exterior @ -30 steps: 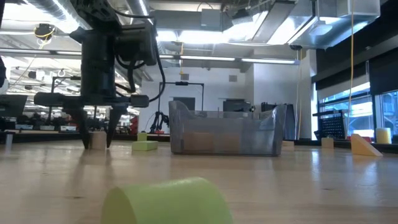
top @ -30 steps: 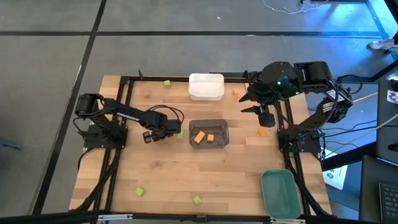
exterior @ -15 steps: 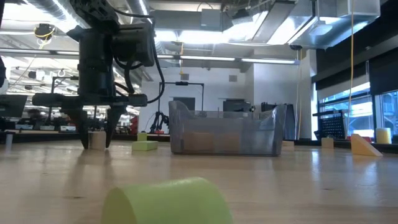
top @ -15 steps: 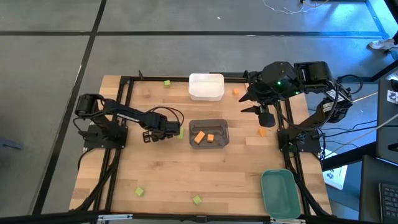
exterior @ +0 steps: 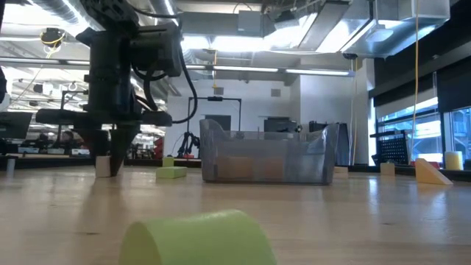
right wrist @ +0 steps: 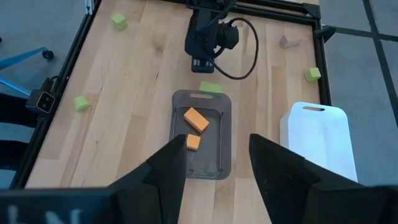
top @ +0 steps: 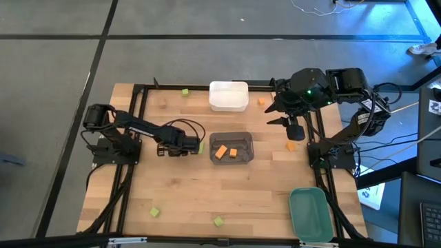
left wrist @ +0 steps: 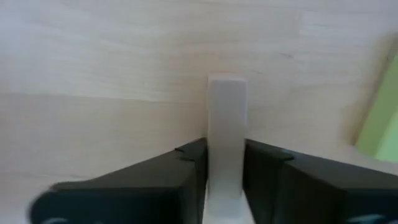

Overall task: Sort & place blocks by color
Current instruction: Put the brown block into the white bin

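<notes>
Your left gripper [exterior: 110,158] is down at the tabletop [top: 186,189] just left of the dark grey bin [top: 231,148], and its fingers [left wrist: 186,180] are pressed against both sides of a pale tan wood block [left wrist: 227,137], which stands between them on the table (the left wrist view shows the pads flush on its faces). Just beside that gripper, toward the bin, lies a flat light green block [exterior: 171,172]. Two orange blocks [right wrist: 195,118] already sit inside the dark grey bin. Your right gripper [top: 295,131] hangs above the table's right side, near the white bin [top: 228,96], with its fingers [right wrist: 168,165] spread apart and nothing between them. Below it an orange block [top: 291,146] rests on the wood, and another orange block [top: 262,101] lies just right of the white bin. Light green blocks [top: 155,212] are scattered along the near edge, and one more sits near the far edge. The green bin [top: 309,213] stands at the near right corner.
</notes>
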Tool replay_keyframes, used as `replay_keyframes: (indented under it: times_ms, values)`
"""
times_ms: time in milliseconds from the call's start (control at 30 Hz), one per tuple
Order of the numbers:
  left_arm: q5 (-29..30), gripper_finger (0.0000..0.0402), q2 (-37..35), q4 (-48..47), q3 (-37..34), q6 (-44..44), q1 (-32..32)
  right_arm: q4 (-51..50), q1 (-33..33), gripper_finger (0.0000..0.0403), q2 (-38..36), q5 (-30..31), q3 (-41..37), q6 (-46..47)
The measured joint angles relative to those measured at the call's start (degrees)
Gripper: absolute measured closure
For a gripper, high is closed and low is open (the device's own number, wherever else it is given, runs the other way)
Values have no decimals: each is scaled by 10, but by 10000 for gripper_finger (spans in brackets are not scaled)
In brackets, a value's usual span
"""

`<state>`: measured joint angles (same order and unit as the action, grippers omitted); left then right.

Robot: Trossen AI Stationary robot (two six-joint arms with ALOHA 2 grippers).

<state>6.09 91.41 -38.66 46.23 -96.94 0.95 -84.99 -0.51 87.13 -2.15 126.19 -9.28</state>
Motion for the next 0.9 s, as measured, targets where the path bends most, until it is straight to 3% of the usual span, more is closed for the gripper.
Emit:
replay_keyframes:
  times_ms: [167, 333, 533, 667, 800, 900]
  values:
    - [31, 367, -3, 0, 1, 18, -3, 0, 0, 228, 0, 0, 0, 0]
    - [80, 367, -11, 2, 33, 107, -28, 0, 0, 228, 0, 0, 0, 0]
    - [74, 367, -18, 3, 131, 361, -77, 0, 0, 228, 0, 0, 0, 0]
    - [29, 367, -18, 6, 203, 562, -128, 1, 0, 228, 0, 0, 0, -8]
    - [-7, 367, -18, 5, 251, 713, -190, 22, 0, 228, 0, 1, 0, -146]
    - [-44, 367, -18, 7, 270, 780, -240, 33, 0, 228, 0, 0, 0, -168]
